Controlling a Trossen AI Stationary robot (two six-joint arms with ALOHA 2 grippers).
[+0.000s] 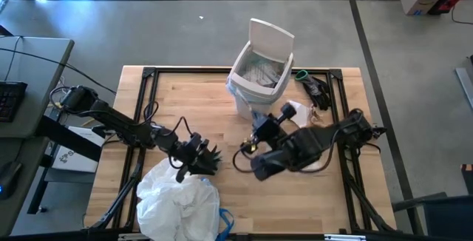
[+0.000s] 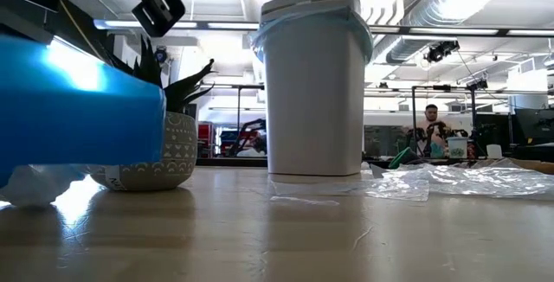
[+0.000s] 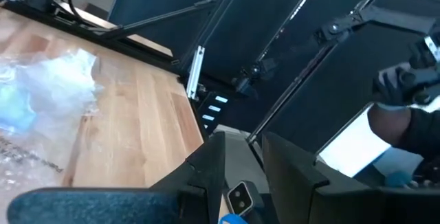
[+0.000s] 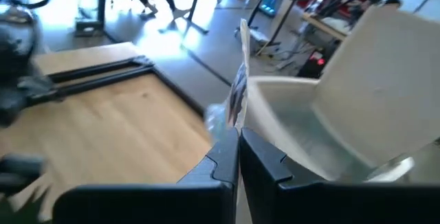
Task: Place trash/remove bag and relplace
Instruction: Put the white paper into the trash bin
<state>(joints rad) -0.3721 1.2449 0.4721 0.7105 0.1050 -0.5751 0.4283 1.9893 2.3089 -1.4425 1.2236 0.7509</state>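
The white bin (image 1: 259, 69) stands at the table's far middle with its lid up and a light-blue bag lining its rim (image 2: 313, 24). My right gripper (image 4: 238, 138) hovers just in front of the bin, shut on a thin pale scrap of trash (image 4: 240, 80). Clear plastic wrappers (image 2: 467, 178) lie on the table right of the bin. At the near left lies a big crinkly pale bag (image 1: 179, 205) with a blue hem (image 1: 225, 219). My left gripper (image 1: 194, 157) stays level over its top, beside a spiky potted plant (image 2: 164, 148). My left gripper has a bit of blue (image 3: 234, 218) far back between its parted fingers, apparently the pale bag's hem; the place of contact lies at the picture's edge. The bag's body rests on the table below. My right gripper pinches the scrap's lower edge (image 4: 238, 124) between its two fingers. The fingers point roughly level toward the bin. The scrap stands up edge-on above them, clear of the table and next to the bin's rim.
A black object with a green ring (image 1: 313, 86) lies at the far right corner. White paper (image 1: 298, 111) lies right of the bin's foot. A black frame runs along the table's edges (image 1: 148, 72). Bare wood shows in the table's middle.
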